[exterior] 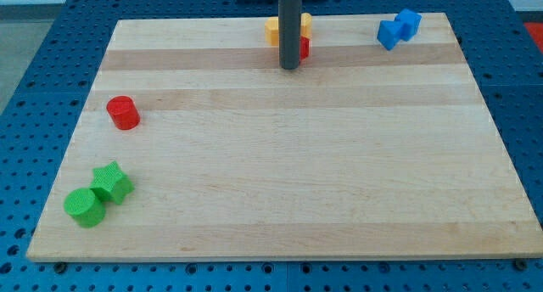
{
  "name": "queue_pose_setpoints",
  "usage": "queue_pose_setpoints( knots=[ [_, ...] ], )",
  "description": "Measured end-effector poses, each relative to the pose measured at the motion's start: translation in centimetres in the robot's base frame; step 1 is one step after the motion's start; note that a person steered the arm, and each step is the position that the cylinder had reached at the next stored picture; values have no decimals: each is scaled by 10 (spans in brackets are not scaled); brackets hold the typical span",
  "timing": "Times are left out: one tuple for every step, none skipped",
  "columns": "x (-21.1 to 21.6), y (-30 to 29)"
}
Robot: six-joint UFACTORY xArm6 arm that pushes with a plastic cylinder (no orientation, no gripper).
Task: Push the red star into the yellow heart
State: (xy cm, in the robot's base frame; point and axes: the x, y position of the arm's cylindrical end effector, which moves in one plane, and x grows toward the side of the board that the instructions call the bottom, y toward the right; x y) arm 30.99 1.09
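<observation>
Wooden counter (280,199), pale planks, set on a blue pegboard base (34,37); one camera view only.

Item 1: dark rod, upright at the view's top centre. My tip (289,67) rests on the counter, touching or just beside the red star on that block's left. No claw is fitted (so there is no open or closed state to record).

Item 2: red star (304,47), mostly hidden behind the rod; only a red sliver shows to the rod's right, so the shape cannot be confirmed from here. It lies at the view's top centre, just below the yellow heart and apparently touching it.

Item 3: yellow heart (273,28), partly hidden by the rod, near the counter's top edge.

Item 4: two blue blocks (399,29), touching, top right; shapes unclear.

Item 5: red cylinder (123,112), left side, alone.

Item 6: green star (112,182) and green cylinder (85,207), touching, bottom left.

Handling note: the star is judged small, light, rigid and prone to spin on smooth wood. Contact is best made low on a flat flank, on the side away from the heart, pushing through its centre (an off-centre push would likely rotate it aside).
</observation>
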Motion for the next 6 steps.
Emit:
queue_pose_setpoints(
  knots=[
    [-5,0],
    [-7,0],
    [-12,0],
    [-14,0],
    [-4,0],
    [40,-6]
  ],
)
